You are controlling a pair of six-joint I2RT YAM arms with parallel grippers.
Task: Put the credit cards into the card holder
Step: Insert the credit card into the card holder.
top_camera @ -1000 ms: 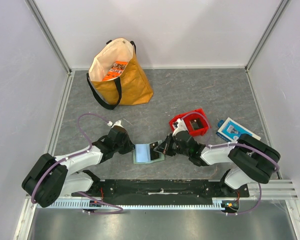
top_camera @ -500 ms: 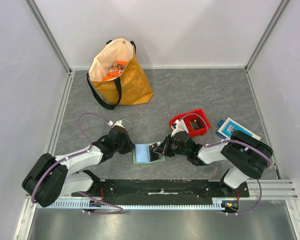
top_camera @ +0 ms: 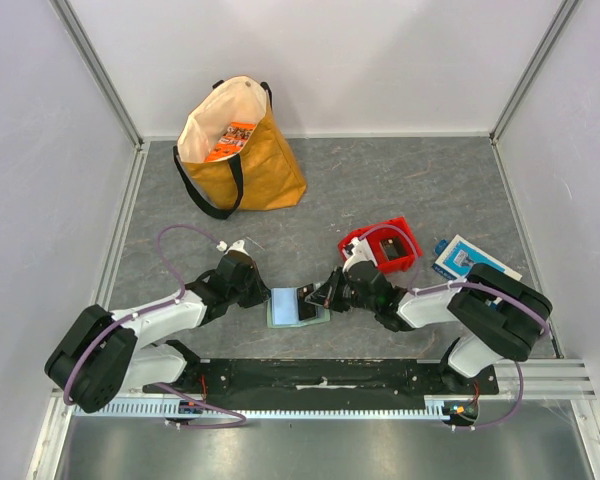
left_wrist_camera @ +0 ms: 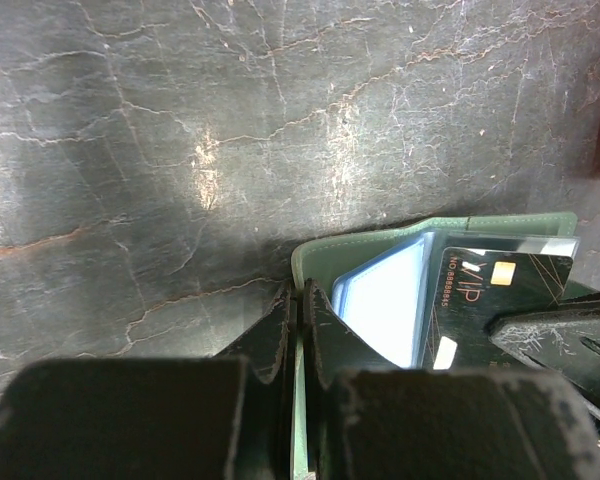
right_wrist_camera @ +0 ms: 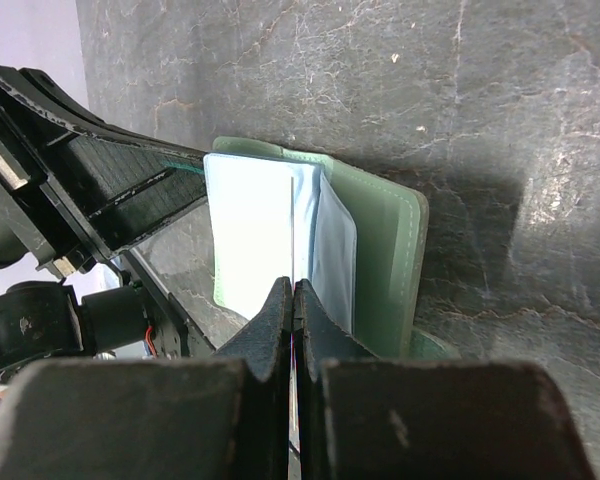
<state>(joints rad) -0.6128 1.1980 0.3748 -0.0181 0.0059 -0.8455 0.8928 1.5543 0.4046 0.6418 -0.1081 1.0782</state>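
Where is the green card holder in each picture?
Top external: the card holder lies low in the middle, between the two arms.
Left wrist: lower right, its edge pinched in the left gripper.
Right wrist: in the middle, opened up, its pages fanned.
Shared landmark: the grey marbled table under it in all three.

Tan tote bag with black handles stands far left on the grey counter, orange packet inside. Red bin lies right of centre, with a blue-and-white box near it.
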